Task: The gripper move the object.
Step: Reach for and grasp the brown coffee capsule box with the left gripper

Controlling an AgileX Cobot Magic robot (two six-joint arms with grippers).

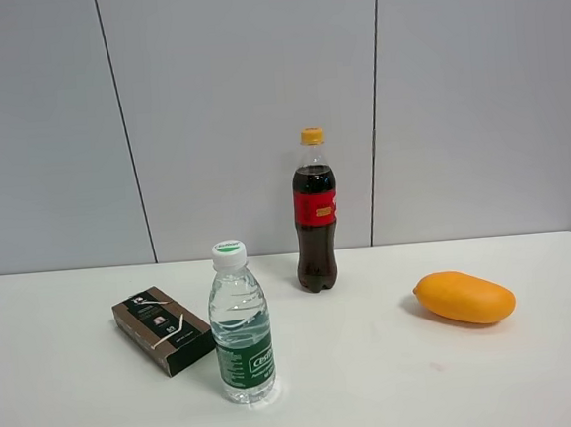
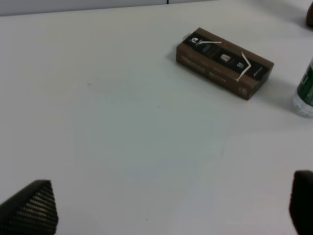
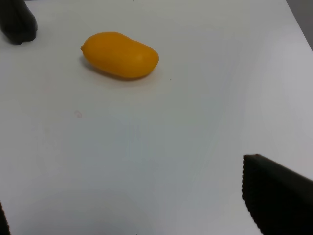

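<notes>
The dark brown carton (image 1: 163, 329) with white diagonal lines lies flat on the white table (image 1: 378, 384), left of the water bottle. It also shows in the left wrist view (image 2: 224, 61), well ahead of my left gripper (image 2: 166, 208). That gripper is open and empty, with its two black fingertips (image 2: 30, 208) far apart over bare table. My right gripper (image 3: 128, 208) is open and empty, with both black fingers (image 3: 276, 198) in view, the left one only just. Neither gripper shows in the exterior high view.
A clear green-labelled water bottle (image 1: 241, 326) stands just right of the carton; its base shows in the left wrist view (image 2: 305, 93). A cola bottle (image 1: 315, 213) stands at the back. An orange-yellow mango (image 1: 464, 297) lies at the right, ahead of my right gripper (image 3: 120, 55).
</notes>
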